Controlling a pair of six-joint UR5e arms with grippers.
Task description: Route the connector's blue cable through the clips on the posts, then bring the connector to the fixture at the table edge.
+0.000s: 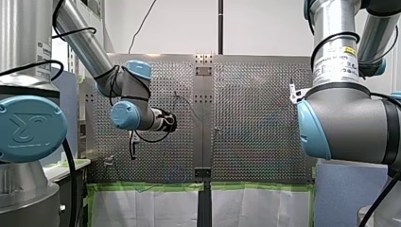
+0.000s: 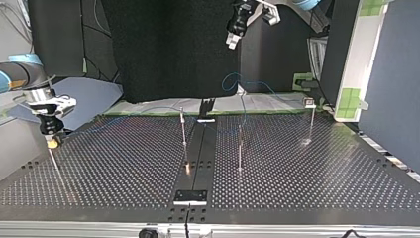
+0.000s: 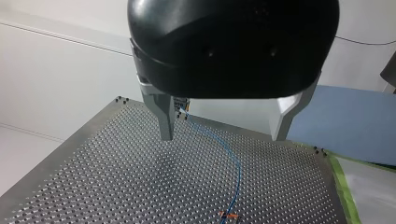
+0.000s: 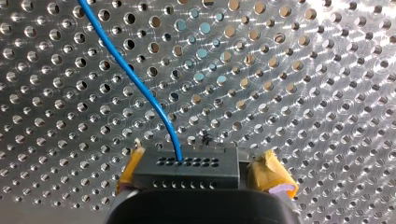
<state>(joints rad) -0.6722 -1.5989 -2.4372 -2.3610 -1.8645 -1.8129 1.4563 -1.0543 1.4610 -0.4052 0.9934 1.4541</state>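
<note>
My right gripper pinches the connector low by the edge of the surface at the top view's left, likely to keep its blue cable loose, while my left gripper hangs high, open.

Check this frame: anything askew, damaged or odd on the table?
Only the blue cable: it stands up in a loose loop behind the middle posts in the top view. Nothing looks damaged or spilled.
</note>
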